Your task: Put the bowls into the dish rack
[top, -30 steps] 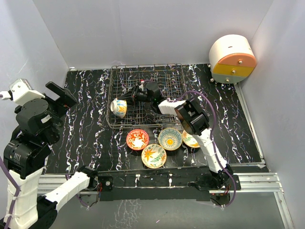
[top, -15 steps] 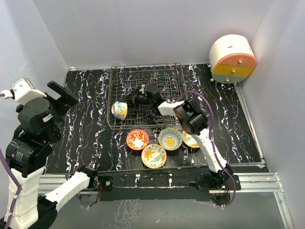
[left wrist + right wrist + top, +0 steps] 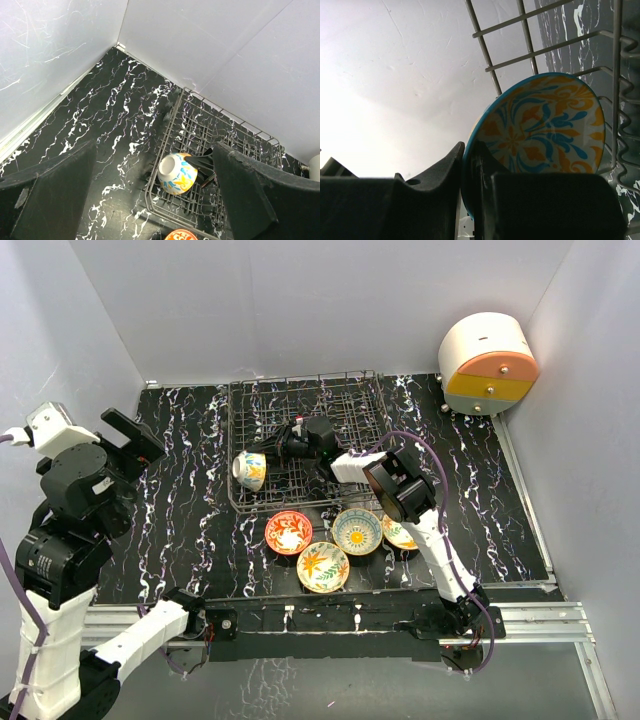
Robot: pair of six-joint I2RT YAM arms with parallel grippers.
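— What lies nearest the arms?
— Four round glazed bowls, mouths up on the black, white-veined bench point(image 3: 180, 490). The orange-green bowl point(image 3: 323, 566) is in front. Behind it are the red bowl point(image 3: 288, 532), the blue-yellow bowl point(image 3: 357, 530) and the cream-green bowl point(image 3: 400, 533), the last half hidden under the right arm.
— And the pincers?
— The left pincer point(image 3: 155, 145) hangs high at the left, jaws wide, holding nothing. The right pincer point(image 3: 469, 151) is clamped thin on the rim of the blue-orange bowl point(image 3: 545, 130). That bowl is tipped on edge in the near left corner of the dish rack point(image 3: 350, 405), a square grey wire grid.
— Farther back?
— A rounded white, orange and yellow drawer unit point(image 3: 488, 364).
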